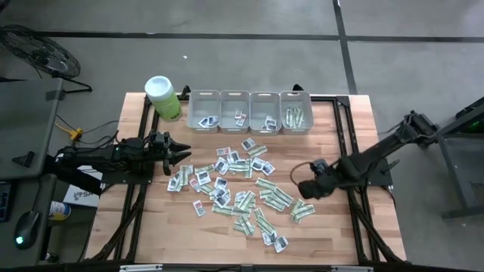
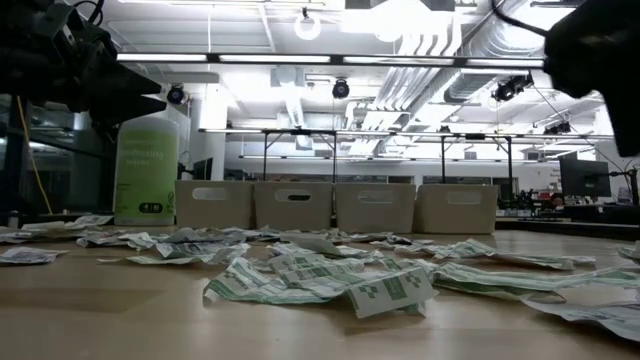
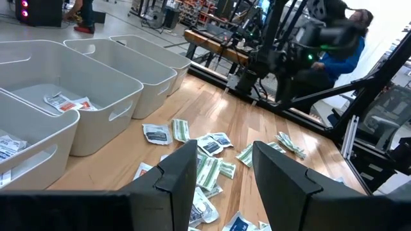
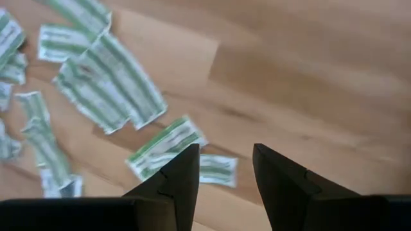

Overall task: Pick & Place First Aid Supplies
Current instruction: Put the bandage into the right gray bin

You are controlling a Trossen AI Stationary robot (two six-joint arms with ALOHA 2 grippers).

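- High view: you are looking at the first aid supplies (image 1: pixel 240 185) lying strewn mid-table, bare wood showing toward the near edge; the left gripper (image 1: pixel 186 156), fingers apart and empty, is hovering at their left fringe, and the right gripper (image 1: pixel 299 189), fingers apart, at their right.
- Low view: grey bins (image 2: pixel 335 207) and a green canister (image 2: pixel 146 170) are lining the far edge.
- Right wrist view: green-and-white strips (image 4: pixel 109 90) are lying just ahead of the spread fingers (image 4: pixel 182 176).

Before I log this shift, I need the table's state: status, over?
Left gripper open, empty, at the pile's left edge. Right gripper open, empty, low over green-and-white strips. Packets mostly loose on table; few in bins. Nothing blocking.
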